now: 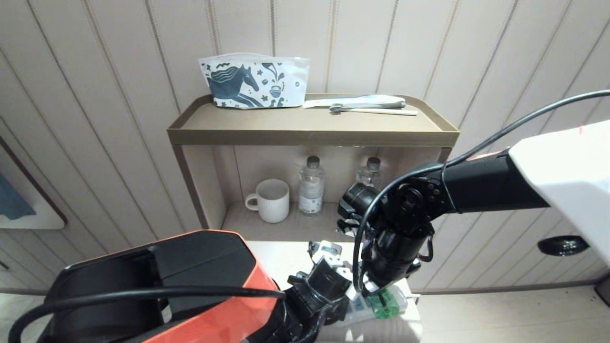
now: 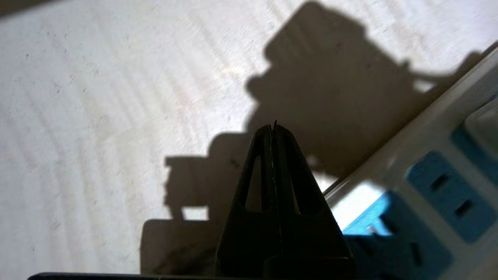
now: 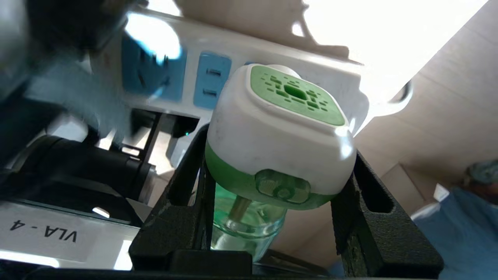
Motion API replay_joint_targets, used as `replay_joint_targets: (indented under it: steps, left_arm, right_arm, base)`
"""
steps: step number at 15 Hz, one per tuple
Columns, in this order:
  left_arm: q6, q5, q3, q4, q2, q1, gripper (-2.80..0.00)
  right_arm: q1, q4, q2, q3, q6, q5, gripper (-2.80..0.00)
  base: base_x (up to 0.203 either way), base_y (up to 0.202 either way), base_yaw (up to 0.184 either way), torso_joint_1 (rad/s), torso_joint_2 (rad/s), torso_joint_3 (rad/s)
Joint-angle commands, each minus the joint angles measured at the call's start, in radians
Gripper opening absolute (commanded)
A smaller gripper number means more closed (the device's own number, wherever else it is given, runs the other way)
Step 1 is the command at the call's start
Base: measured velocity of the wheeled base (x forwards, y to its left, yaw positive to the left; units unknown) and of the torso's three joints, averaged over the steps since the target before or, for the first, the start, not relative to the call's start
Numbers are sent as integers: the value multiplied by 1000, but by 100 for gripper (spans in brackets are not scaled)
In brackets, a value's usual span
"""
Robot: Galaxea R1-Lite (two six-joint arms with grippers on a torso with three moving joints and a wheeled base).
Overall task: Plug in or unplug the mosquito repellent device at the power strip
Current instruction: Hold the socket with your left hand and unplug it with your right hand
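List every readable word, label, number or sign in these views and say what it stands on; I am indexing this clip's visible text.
"VLA - 4": on a white label on the robot's other arm, seen upside down in the right wrist view.
Water bottle label: print too small to read.
Horse-print pouch: pictures only, no legible words.
Mosquito repellent device, held in the right hand, and power strip: no readable text.

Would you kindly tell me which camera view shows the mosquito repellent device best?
The right wrist view: the mosquito repellent device fills the frame between the right gripper fingers, its green vent and bottle visible. The head view shows only its green bottle below the right arm. The left wrist view does not show it.
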Motion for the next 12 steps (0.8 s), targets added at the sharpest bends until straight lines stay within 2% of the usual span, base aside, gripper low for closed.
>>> replay_joint_targets:
  steps: [1, 12]
  left_arm:
    - [-1, -3, 4, -11, -9, 12, -280]
    - [7, 1, -12, -6, -89, 17, -280]
  right_arm:
    - [0, 0, 12, -1, 4, -8, -280]
    - [-9, -51, 38, -5, 7, -9, -280]
  base:
    - [0, 0, 0, 0, 0, 0]
    - [0, 0, 0, 0, 0, 0]
